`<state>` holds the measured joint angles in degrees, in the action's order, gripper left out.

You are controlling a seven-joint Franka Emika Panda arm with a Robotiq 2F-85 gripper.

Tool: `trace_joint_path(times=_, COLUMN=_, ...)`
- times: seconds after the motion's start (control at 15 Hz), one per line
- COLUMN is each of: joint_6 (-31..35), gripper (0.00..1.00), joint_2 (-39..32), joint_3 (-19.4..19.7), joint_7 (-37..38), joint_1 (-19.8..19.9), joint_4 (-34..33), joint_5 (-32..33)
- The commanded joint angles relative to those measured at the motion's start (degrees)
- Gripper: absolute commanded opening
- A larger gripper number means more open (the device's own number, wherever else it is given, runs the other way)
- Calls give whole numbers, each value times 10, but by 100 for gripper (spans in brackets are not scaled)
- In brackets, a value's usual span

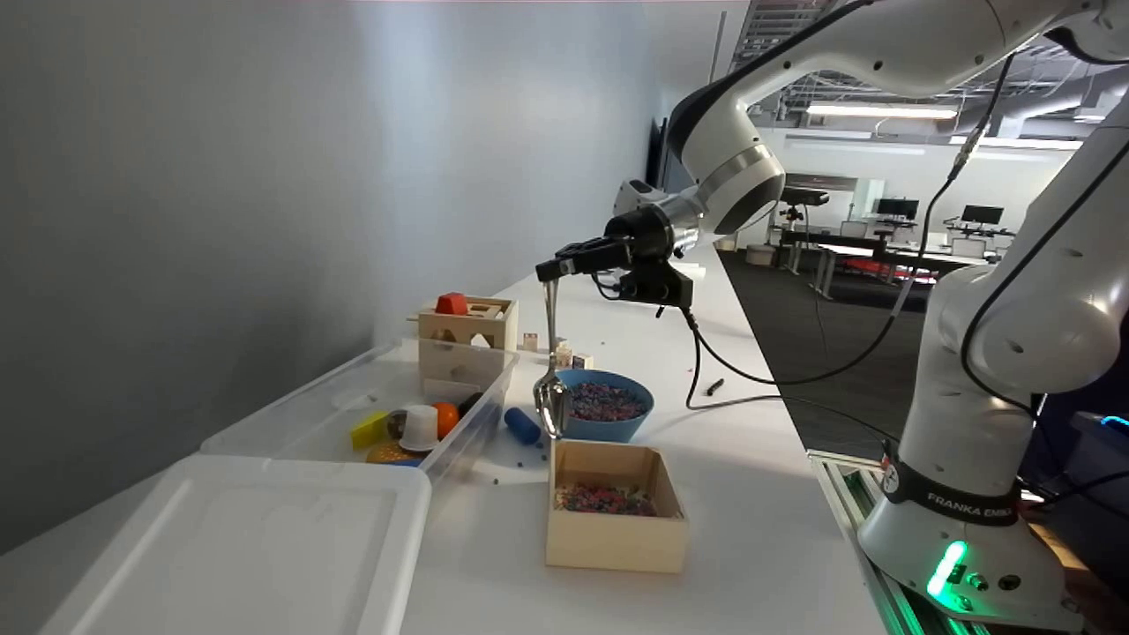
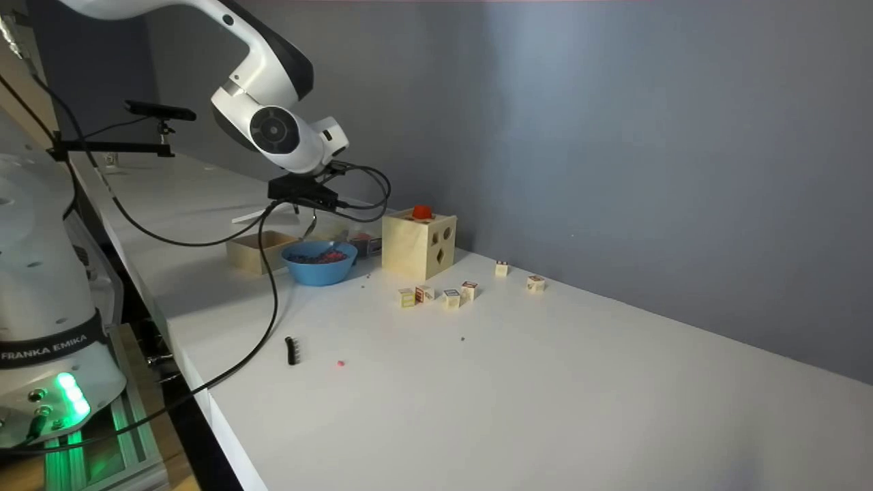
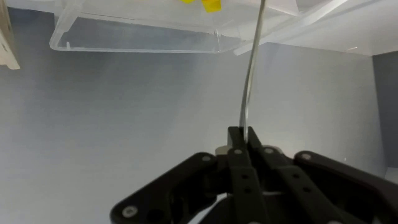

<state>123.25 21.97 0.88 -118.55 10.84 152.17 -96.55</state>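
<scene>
My gripper (image 1: 548, 269) is shut on the handle end of a shiny metal spoon (image 1: 552, 401). In the wrist view the fingertips (image 3: 243, 132) pinch the thin handle (image 3: 253, 59). The spoon hangs down, its scoop lowest, by the back left corner of an open wooden box (image 1: 616, 542) and the left rim of a blue bowl (image 1: 609, 430). I cannot tell whether it touches either. The bowl is well filled with small red and blue bits; the box has a thinner layer. In an exterior view the bowl (image 2: 319, 274) and box (image 2: 243, 256) stand side by side; the fingers are hidden.
A clear plastic bin (image 1: 309, 441) with toys stands by the wall, a white lid (image 1: 265, 547) before it. A blue cylinder (image 1: 522, 426) lies beside the bowl. A wooden shape sorter (image 2: 404, 251), several letter blocks (image 2: 452, 298), a black clip (image 2: 292, 350) and a hanging cable (image 2: 273, 307) are around.
</scene>
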Motion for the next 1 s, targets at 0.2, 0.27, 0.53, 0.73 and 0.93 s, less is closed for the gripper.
trace_joint_path(times=0.2, joint_6=-16, gripper=1, joint_2=4, joint_3=9, joint_7=15, joint_1=-8, joint_4=-6, joint_5=30)
trace_joint_path(times=0.27, joint_6=-19, gripper=1, joint_2=5, joint_3=10, joint_7=11, joint_1=-8, joint_4=-7, joint_5=28)
trace_joint_path(times=0.53, joint_6=-26, gripper=1, joint_2=8, joint_3=10, joint_7=5, joint_1=-10, joint_4=-10, joint_5=26)
trace_joint_path(times=0.73, joint_6=-32, gripper=1, joint_2=5, joint_3=10, joint_7=7, joint_1=-10, joint_4=-13, joint_5=27)
trace_joint_path(times=0.93, joint_6=-35, gripper=1, joint_2=1, joint_3=8, joint_7=7, joint_1=-12, joint_4=-13, joint_5=28)
